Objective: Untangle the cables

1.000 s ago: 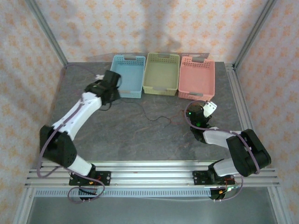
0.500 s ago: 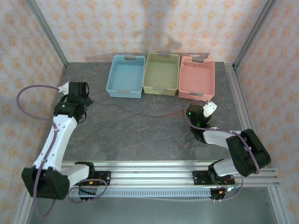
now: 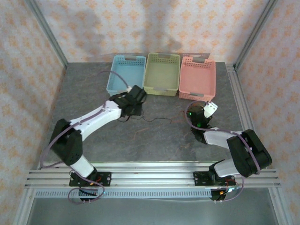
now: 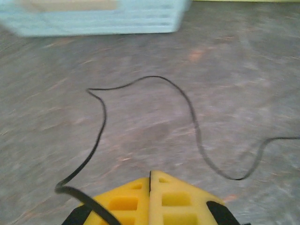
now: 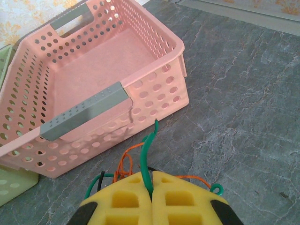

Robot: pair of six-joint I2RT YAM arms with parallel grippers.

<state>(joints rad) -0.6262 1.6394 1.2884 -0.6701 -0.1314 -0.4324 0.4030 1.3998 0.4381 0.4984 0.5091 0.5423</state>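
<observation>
I'm holding my L claw (image 4: 150, 180) low over the worktop (image 4: 243, 61), pads pressed together. The black cable (image 4: 192, 112) is coming out beside its left pad, so I'm judging it's pinched there, tho the exact pinch point is hidden. From there the strand is looping slack across the surface & running off to the right. My R claw (image 5: 151, 180) is clamped too, pads together on the cable bunch (image 5: 125, 164): a green strand (image 5: 149, 145) is sticking up out of the seam, w/ orange loops & a bit of black bunching just behind

Step in hand, as I'm reading it: carrying the black one back right toward the bunch, slack. Doing it well = R side acting as anchor, L side moving low & sideways toward the bunch, slowly, so slack is coming back evenly w/o cinching the knot. If it's snagging, easing back & changing angle, not tugging harder

Further out, the pink basket (image 5: 180, 47) is sitting just beyond the R claw, w/ the green basket (image 3: 161, 56) & blue basket (image 3: 112, 77) lining up beside it at the back. The worktop is looking dark grey, marbled, matte. Metal frame posts (image 3: 47, 33) & peach patterned walls (image 3: 140, 23) are closing in the cell
</observation>
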